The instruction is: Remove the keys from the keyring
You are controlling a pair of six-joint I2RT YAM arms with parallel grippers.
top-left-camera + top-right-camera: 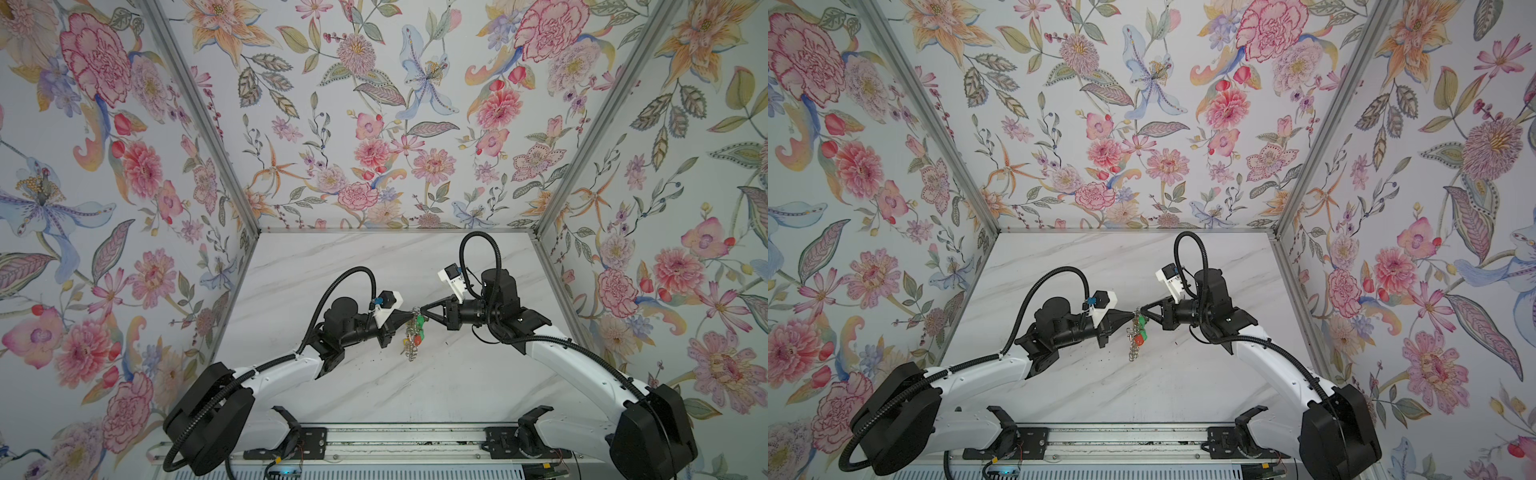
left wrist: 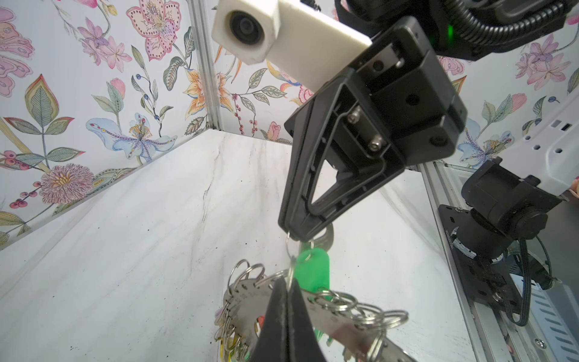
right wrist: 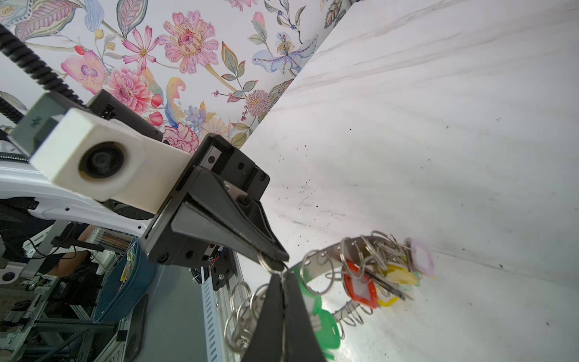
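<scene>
The keyring (image 2: 247, 297), a flat grey metal disc with small rings through its rim, hangs edge-on above the marble table between both arms. In both top views it shows as a hanging cluster (image 1: 411, 338) (image 1: 1134, 338). The keys (image 3: 380, 282) dangle from it with orange (image 3: 360, 286), yellow (image 3: 402, 275) and green (image 2: 313, 272) tags. My left gripper (image 2: 290, 282) (image 1: 410, 314) is shut on a small split ring at the rim. My right gripper (image 3: 283, 275) (image 1: 421, 310) meets it tip to tip, shut on the same thin ring beside the green-tagged key.
Floral walls enclose the marble table (image 1: 374, 266) at the back and on both sides. A metal rail (image 1: 395, 440) with both arm bases runs along the front edge. Dark specks dot the tabletop under the keys.
</scene>
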